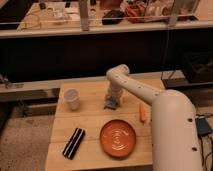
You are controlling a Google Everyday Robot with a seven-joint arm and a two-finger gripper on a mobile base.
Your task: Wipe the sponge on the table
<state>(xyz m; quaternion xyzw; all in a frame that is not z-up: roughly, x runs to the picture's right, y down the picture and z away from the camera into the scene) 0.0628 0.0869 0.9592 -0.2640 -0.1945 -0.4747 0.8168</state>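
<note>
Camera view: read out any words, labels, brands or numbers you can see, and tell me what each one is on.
No text can be read anywhere.
White cup, orange plate, black striped block, orange stick, wooden table: no lettering visible.
Gripper, down over the sponge near the table's middle: no marking visible.
Clutter on the workbench behind: too blurred to read.

The pale yellowish plank table (90, 122) carries an orange plate (119, 138) with faint concentric rings, a black block (74, 143) with two lighter stripes, a slim orange stick (143, 112) and a whitish cup (72, 99). The cream-white arm's (137, 90) grey gripper (113, 100) is low over the blue-grey sponge (109, 106).
</note>
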